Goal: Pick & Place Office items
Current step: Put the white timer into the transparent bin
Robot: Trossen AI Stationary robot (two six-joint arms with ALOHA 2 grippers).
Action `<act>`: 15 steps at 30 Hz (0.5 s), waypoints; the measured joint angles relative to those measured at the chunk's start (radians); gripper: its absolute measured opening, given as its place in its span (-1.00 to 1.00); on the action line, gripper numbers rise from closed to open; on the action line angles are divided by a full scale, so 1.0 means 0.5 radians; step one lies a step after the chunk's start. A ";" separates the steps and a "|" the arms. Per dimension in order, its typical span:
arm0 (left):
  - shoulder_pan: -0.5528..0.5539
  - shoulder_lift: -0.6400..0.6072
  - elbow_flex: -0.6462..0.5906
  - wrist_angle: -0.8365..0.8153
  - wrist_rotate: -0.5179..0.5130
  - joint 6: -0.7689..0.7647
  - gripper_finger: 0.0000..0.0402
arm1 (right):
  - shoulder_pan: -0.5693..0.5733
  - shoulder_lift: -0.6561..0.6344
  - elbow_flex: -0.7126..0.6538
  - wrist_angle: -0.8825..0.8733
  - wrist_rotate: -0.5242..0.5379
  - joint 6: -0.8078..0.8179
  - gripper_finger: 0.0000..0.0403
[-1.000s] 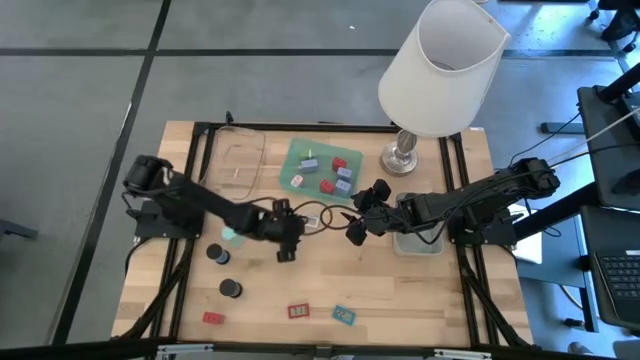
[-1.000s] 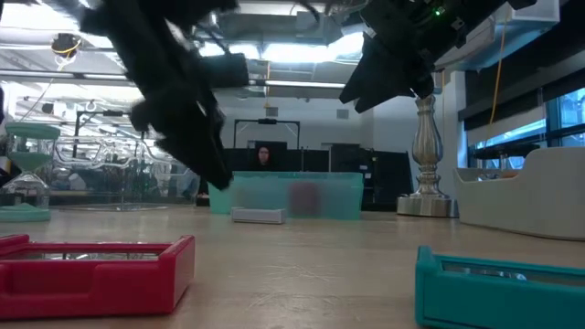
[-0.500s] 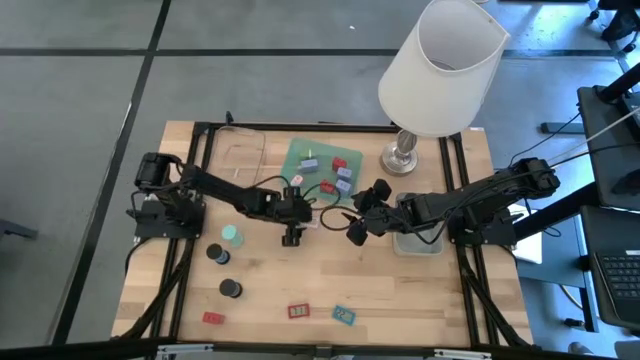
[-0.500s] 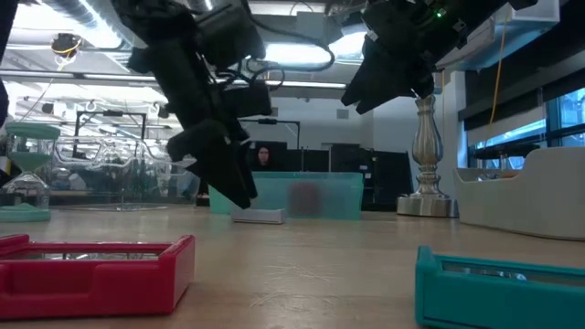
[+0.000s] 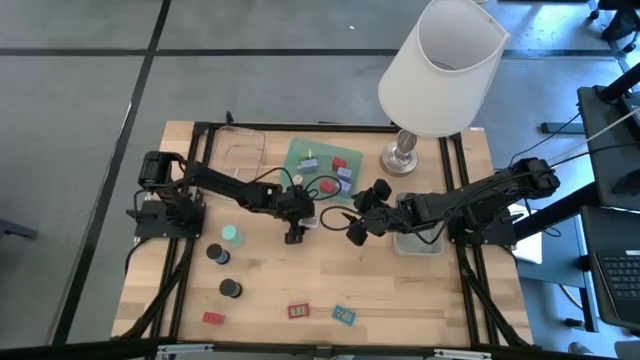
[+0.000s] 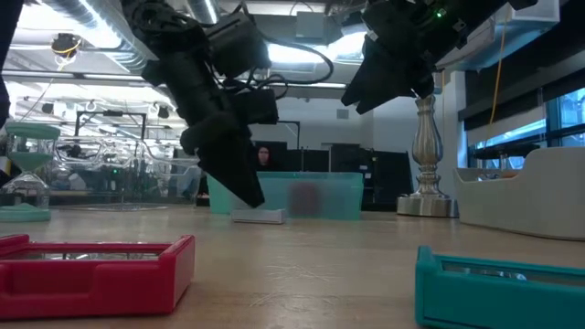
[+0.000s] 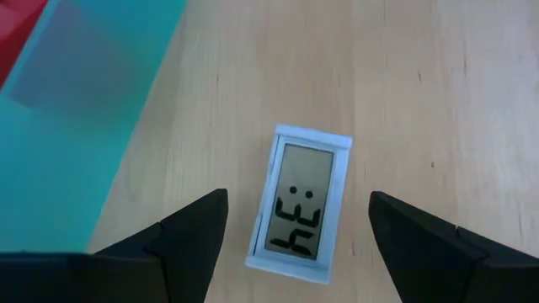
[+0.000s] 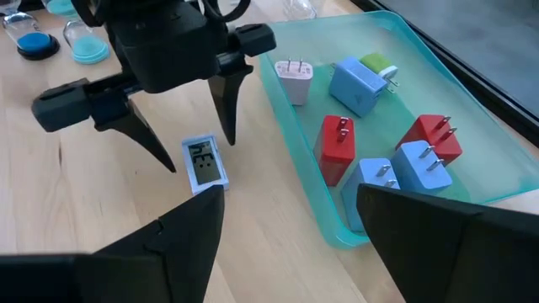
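A small white-framed display piece (image 7: 301, 206) lies flat on the wood just in front of the green tray (image 5: 305, 150). My left gripper (image 7: 299, 198) is open and points down over it. One finger stands on each side of the piece (image 8: 204, 164) without touching it. In the tray lie red (image 8: 339, 143), blue (image 8: 358, 84) and white (image 8: 295, 80) plug blocks. My right gripper (image 5: 352, 228) hovers open to the right of the piece and holds nothing. A mint cap (image 5: 231, 236), two black caps (image 5: 216, 254), red rectangles (image 5: 299, 311) and a teal one (image 5: 344, 315) rest on the near half.
The big white-shaded lamp (image 5: 440, 60) stands on its metal base (image 5: 400, 158) at the far right. A clear tray (image 5: 243, 160) sits left of the green one, and a grey tray (image 5: 418, 243) lies under the right arm. Bare wood shows in the table's near middle.
My left gripper has swung from beside the mint cap toward the table's far edge and the green tray, and has come down over the small display piece, staying open. The mint cap now shows uncovered. The right arm has kept still.
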 joint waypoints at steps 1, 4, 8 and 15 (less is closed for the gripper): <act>0.000 0.000 0.000 0.014 0.000 0.000 0.42 | 0.000 0.000 0.000 0.000 0.000 0.000 0.37; -0.001 0.022 0.001 0.068 0.000 0.001 0.42 | -0.001 0.000 0.000 0.000 0.000 0.001 0.37; 0.000 0.122 0.001 0.106 0.006 0.001 0.42 | 0.000 0.000 0.000 0.000 0.000 0.002 0.37; 0.000 0.199 0.007 0.124 0.025 -0.004 0.41 | 0.000 0.000 0.000 0.000 0.000 0.005 0.37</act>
